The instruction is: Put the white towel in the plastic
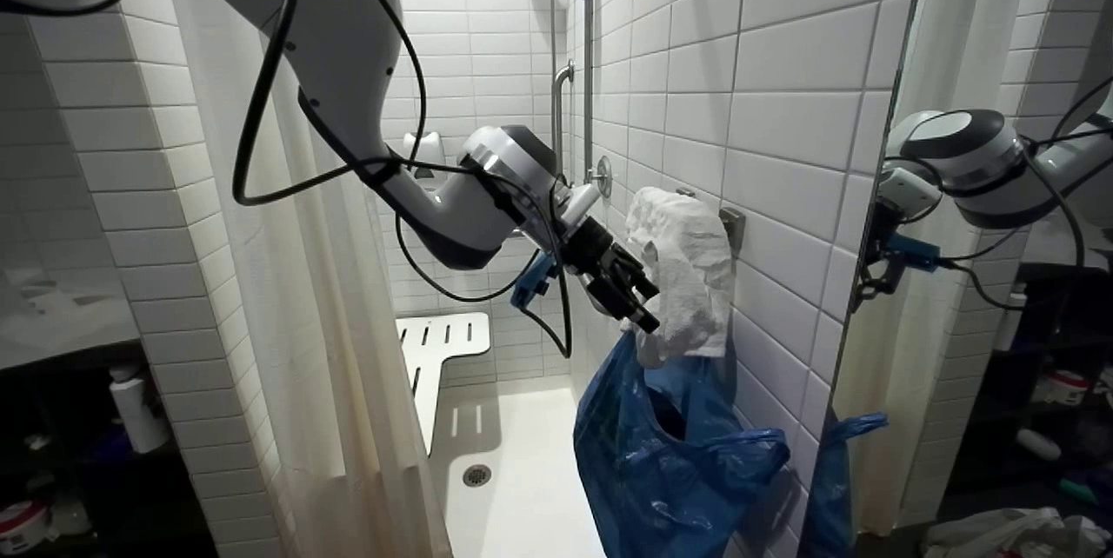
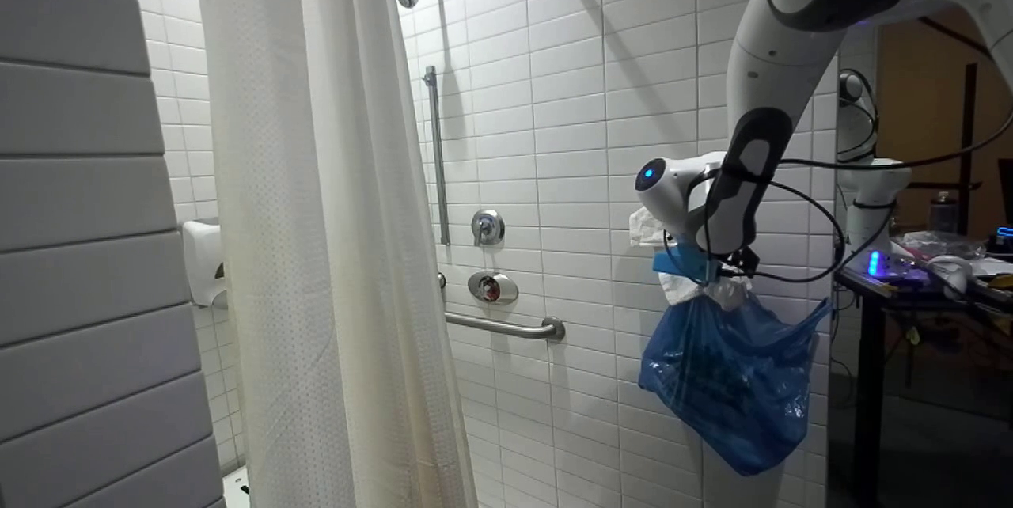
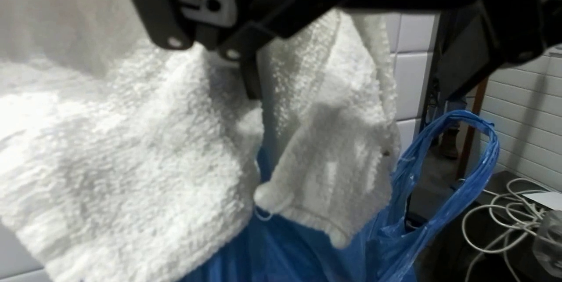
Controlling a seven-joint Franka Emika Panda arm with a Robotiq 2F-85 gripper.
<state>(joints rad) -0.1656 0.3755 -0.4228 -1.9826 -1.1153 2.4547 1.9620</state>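
Wall (image 2: 570,136) of white tile runs behind the scene in both exterior views, above a pale shower floor (image 1: 522,506). An off-white shower curtain (image 2: 348,215) hangs in long folds. The robot arm (image 1: 339,45) comes in from above, reaching close to the wall. Against the wall hangs the blue plastic bag (image 1: 678,488), glossy and wrinkled, one looped handle (image 3: 476,176) standing out in the wrist view. The white towel (image 1: 696,271) hangs along the wall right above it, its lower end overlapping the bag's top; whether any cloth dips inside cannot be told. The jaws stand spread wide at the towel, gripping nothing, with a hanging fold showing between them in the wrist view; contact with the cloth is unclear. A metal bracket (image 1: 733,229) sits just beside the towel, and a round drain (image 1: 476,476) shows in the floor.
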